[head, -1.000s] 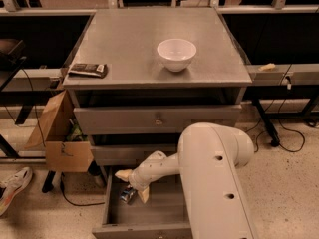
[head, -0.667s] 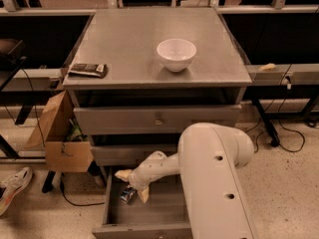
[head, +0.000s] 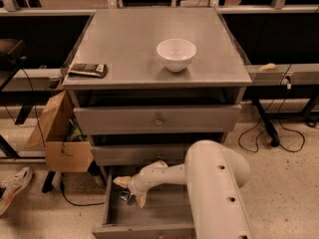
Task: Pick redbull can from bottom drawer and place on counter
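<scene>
We see the gripper [head: 131, 190] low inside the open bottom drawer [head: 164, 218], fingers spread, clamping nothing. The redbull can [head: 124, 197] lies on the drawer floor between them. A white bowl [head: 176, 54] stands on the counter [head: 124, 39].

counter [head: 124, 44]: matte grey, faint speckle | bowl [head: 176, 54] on counter: white | packet [head: 87, 69] at counter's left edge: dark | gripper [head: 130, 190] below counter, inside grey bottom drawer [head: 162, 214]: cream-white | redbull can [head: 124, 197] by it: silver
</scene>
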Motion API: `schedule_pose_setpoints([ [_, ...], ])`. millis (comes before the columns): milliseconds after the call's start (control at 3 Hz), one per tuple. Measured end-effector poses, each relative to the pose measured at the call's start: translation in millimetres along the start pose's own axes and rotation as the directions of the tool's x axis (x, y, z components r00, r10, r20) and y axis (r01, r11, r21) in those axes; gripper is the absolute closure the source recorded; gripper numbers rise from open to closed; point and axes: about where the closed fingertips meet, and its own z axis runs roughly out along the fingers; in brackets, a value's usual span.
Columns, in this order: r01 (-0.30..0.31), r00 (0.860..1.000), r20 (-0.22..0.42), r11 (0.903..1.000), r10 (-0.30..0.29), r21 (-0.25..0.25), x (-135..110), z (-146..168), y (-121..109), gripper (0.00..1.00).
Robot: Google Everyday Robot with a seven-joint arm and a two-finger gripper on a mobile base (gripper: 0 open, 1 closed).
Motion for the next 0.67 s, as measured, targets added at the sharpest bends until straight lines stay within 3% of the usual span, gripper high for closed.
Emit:
schedule_pose_setpoints([
  [333,0.017,1.000,0.020,0.9994,-0.018,0.030,12,39,17,0.00],
  [667,0.151,0.988,-0.041,0.9883,-0.149,0.024,26,58,11,0.00],
])
